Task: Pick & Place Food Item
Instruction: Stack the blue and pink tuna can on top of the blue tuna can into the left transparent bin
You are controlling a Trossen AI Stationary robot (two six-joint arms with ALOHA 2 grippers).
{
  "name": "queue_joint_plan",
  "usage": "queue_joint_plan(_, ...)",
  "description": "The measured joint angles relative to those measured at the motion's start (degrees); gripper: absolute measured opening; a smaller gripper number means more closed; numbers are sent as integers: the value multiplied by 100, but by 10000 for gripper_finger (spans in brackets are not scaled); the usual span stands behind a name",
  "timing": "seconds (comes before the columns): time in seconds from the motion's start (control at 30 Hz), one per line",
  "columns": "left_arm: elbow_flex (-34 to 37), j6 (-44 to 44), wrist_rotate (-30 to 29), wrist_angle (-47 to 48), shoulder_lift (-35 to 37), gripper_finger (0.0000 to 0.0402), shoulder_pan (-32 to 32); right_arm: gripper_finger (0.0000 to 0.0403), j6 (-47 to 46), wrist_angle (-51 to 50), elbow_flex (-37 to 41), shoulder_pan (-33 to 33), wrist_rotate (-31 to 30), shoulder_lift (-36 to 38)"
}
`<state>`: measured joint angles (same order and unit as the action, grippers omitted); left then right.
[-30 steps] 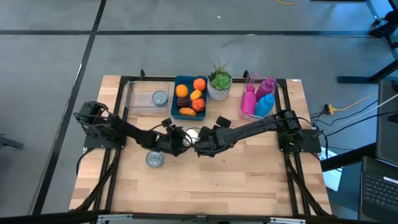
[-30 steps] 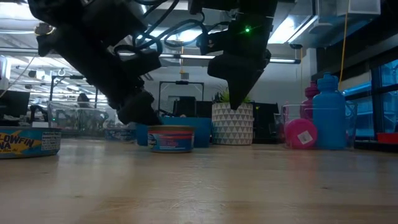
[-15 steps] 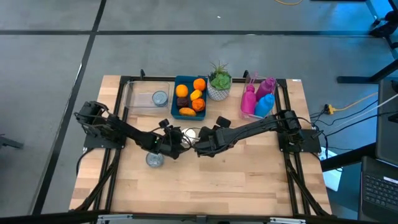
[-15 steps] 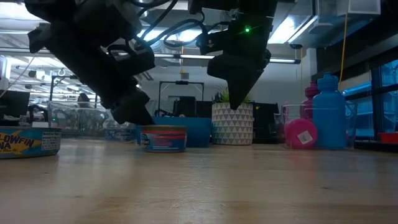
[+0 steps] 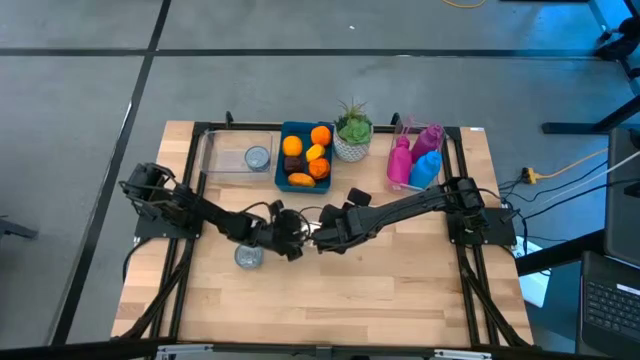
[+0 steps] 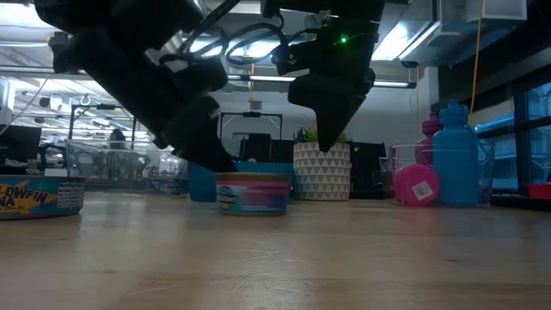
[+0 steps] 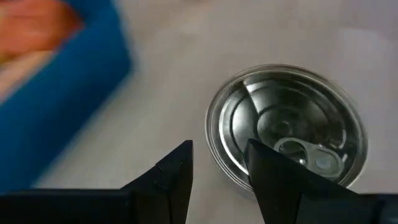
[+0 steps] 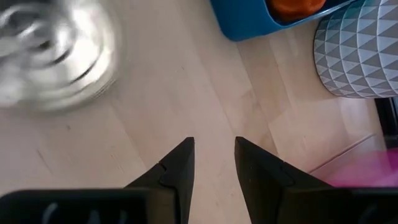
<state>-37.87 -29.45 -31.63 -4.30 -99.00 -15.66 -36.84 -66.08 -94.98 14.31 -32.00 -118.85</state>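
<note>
Early stage: the can (image 7: 286,127) sits on the table (image 5: 400,290), ungripped; left gripper (image 7: 219,171) slightly spread beside its rim, right gripper (image 8: 214,163) narrowly parted, empty, nearby

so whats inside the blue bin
Oranges and darker pieces of food fill the blue bin. Its floor, and anything below that food, is covered.

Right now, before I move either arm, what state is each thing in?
Middle can: upright on the table, lid sealed.
Left fingers: apart, at that can's rim.
Right fingers: apart, empty.
Blue bin: holds fruit.
Clear bin: holds one can.
</note>
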Motion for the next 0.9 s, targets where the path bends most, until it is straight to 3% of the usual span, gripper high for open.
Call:
queue_joint_plan(0.07, -2, -5, 247, -57, 0, 152, 2, 115, 0, -39, 0, 3, 10, 0)
queue_joint_plan(0.23, 33, -116, 188, 57, 0, 152, 0, 115, 0, -63, 0, 17, 10, 0)
queue_joint_plan(0.43, 459, -519, 122, -478, 13, 152, 54, 115, 2, -101, 0, 17, 5, 0)
queue_joint_plan(0.9, 1200, -1209, -8, -2433, -255, 152, -139, 115, -2, -101, 0, 7, -1, 0)
